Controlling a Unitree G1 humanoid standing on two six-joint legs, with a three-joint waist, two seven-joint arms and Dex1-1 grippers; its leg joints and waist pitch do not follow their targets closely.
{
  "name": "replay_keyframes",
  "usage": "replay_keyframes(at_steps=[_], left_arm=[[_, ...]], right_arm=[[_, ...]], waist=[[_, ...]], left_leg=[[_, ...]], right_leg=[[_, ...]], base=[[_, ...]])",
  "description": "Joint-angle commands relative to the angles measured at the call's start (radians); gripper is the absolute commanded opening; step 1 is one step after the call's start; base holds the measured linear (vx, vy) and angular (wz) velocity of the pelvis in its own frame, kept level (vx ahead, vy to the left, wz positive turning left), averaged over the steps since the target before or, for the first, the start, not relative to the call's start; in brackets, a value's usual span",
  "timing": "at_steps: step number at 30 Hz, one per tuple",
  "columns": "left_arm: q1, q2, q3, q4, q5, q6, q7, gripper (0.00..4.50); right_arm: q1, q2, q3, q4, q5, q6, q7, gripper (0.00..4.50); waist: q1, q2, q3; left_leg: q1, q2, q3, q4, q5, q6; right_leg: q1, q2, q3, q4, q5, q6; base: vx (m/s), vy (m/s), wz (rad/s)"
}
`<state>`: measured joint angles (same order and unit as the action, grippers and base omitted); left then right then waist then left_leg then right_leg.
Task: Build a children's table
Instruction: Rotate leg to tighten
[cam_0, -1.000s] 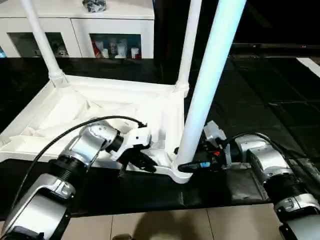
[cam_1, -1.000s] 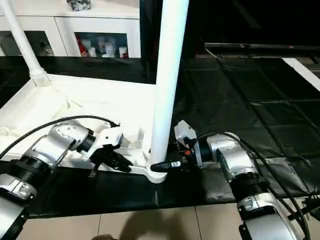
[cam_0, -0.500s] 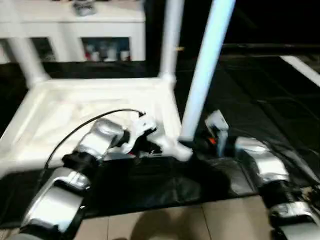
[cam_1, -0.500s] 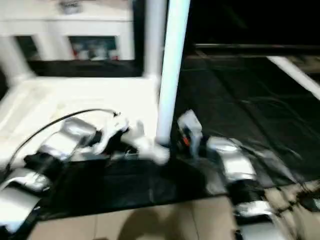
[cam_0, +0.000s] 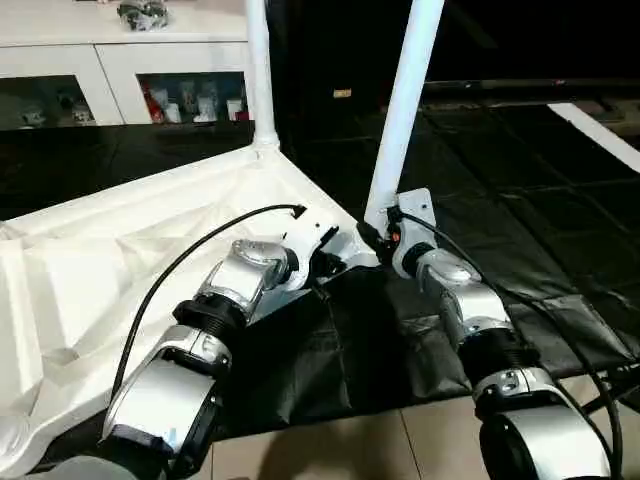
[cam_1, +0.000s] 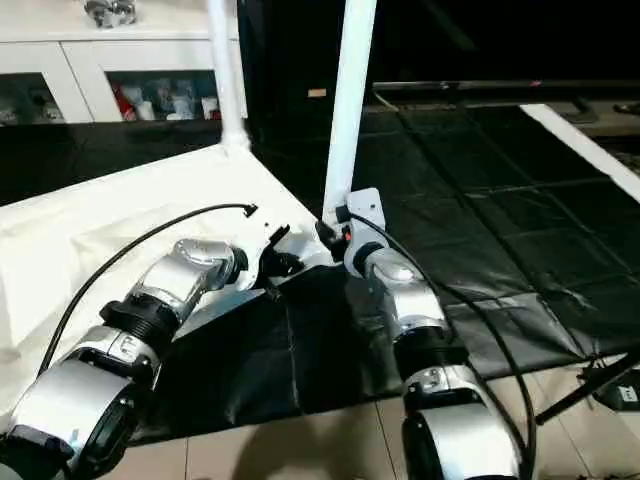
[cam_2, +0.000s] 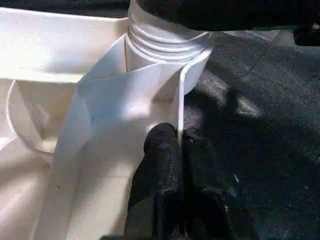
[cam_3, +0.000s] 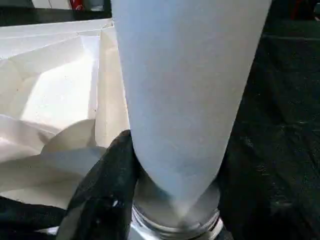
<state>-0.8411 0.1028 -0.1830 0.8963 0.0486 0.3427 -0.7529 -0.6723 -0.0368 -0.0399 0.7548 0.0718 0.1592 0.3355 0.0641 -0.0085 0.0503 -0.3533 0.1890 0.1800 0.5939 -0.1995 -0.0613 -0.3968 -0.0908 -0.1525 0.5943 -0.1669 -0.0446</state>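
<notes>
The upturned children's table (cam_0: 110, 250) lies on a black-covered table. The left hand (cam_2: 177, 150) is pinched closed on the thin rim wall of the top, beside the near corner socket. The right hand (cam_0: 378, 236) is clamped around the base of the near leg (cam_0: 405, 100), which stands upright in that socket. Behind, a second leg (cam_0: 258, 70) stands upright. Farther back is a white cabinet (cam_0: 120, 60).
</notes>
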Motion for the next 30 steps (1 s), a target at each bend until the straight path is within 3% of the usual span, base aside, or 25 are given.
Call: replay_keyframes(at_steps=[1,8,13,15,16,20,24,30], left_arm=[[-0.026,-0.024,-0.013,-0.039,-0.005,-0.044,-0.023,0.00],[0.021,0.045,-0.048,-0.071,0.001,-0.088,-0.147,0.00],[0.064,0.126,-0.071,-0.078,0.000,-0.174,-0.298,0.00],[0.069,0.135,-0.075,-0.080,-0.002,-0.186,-0.322,0.00],[0.087,0.169,-0.095,-0.104,-0.011,-0.223,-0.418,0.00],[0.105,0.210,-0.125,-0.132,-0.016,-0.263,-0.529,0.00],[0.116,0.248,-0.166,-0.151,-0.011,-0.286,-0.636,0.00],[0.134,0.284,-0.220,-0.207,-0.010,-0.316,-0.780,0.00]], right_arm=[[0.024,0.067,0.045,0.043,0.012,0.019,0.042,2.64],[0.080,-0.002,0.052,-0.021,0.021,-0.059,0.130,3.32],[0.168,-0.148,0.067,-0.170,0.075,-0.088,0.419,3.77],[0.175,-0.168,0.069,-0.182,0.082,-0.091,0.453,3.89],[0.192,-0.231,0.079,-0.221,0.114,-0.076,0.580,3.95],[0.203,-0.306,0.105,-0.264,0.142,-0.064,0.737,4.25],[0.185,-0.350,0.130,-0.261,0.153,-0.051,0.855,4.25],[0.143,-0.387,0.216,-0.224,0.153,-0.051,1.069,4.25]], waist=[[0.011,-0.001,-0.072],[0.012,-0.001,-0.068],[0.029,0.001,-0.067],[0.036,-0.003,-0.068],[0.038,0.000,-0.068],[0.050,0.000,-0.067],[0.064,0.000,-0.067],[0.078,-0.005,-0.068]], left_leg=[[-0.005,0.048,-0.021,-0.062,-0.088,0.080],[0.000,0.053,-0.020,-0.066,-0.127,0.069],[0.001,0.054,-0.018,-0.066,-0.127,0.086],[0.000,0.055,-0.017,-0.065,-0.127,0.090],[0.000,0.054,-0.018,-0.065,-0.129,0.089],[0.001,0.060,-0.016,-0.064,-0.132,0.094],[0.006,0.061,-0.016,-0.065,-0.148,0.075],[0.004,0.064,-0.015,-0.065,-0.132,0.075]], right_leg=[[0.064,-0.090,0.077,-0.070,-0.193,-0.171],[0.062,-0.090,0.078,-0.072,-0.228,-0.171],[0.063,-0.089,0.080,-0.073,-0.210,-0.165],[0.064,-0.091,0.081,-0.071,-0.213,-0.160],[0.064,-0.090,0.079,-0.073,-0.220,-0.161],[0.060,-0.087,0.078,-0.073,-0.242,-0.154],[0.056,-0.090,0.078,-0.076,-0.283,-0.152],[0.056,-0.092,0.079,-0.069,-0.265,-0.159]], base=[[0.000,0.000,0.00],[0.000,0.000,0.00],[0.000,0.000,0.00],[0.000,0.000,0.00],[0.000,0.000,0.00],[0.000,0.000,0.00],[0.000,0.000,0.00],[0.000,0.000,0.00]])
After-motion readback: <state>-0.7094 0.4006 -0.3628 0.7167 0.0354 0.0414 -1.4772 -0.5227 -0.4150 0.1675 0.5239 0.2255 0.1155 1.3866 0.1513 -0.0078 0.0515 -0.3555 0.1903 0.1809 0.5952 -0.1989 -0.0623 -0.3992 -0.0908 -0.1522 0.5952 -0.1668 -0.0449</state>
